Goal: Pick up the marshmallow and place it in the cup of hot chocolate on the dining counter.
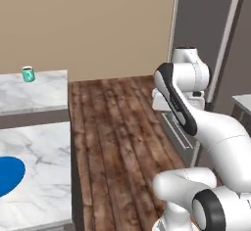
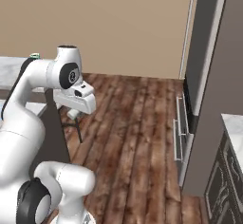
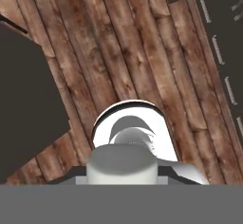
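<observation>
The cup of hot chocolate [image 1: 28, 74], a small teal mug, stands near the back edge of the dining counter [image 1: 39, 93], a white marble slab at the far left. Its rim [image 2: 34, 55] just peeks over the arm in the right base view. The marshmallow is held in my gripper. My gripper [image 1: 159, 100] hangs over the wooden floor, well to the right of the counter and far from the mug. Its white hand [image 2: 77, 100] points downward, and the fingers are hidden behind it. The hand view looks straight down at floor planks.
A round blue plate [image 1: 7, 176] lies on a nearer marble slab [image 1: 44, 176] at lower left. Dark tall cabinets with drawer handles [image 2: 179, 123] line the right side. Another marble-topped cabinet [image 2: 232, 123] sits at the right edge. Wooden floor [image 1: 117, 127] runs between.
</observation>
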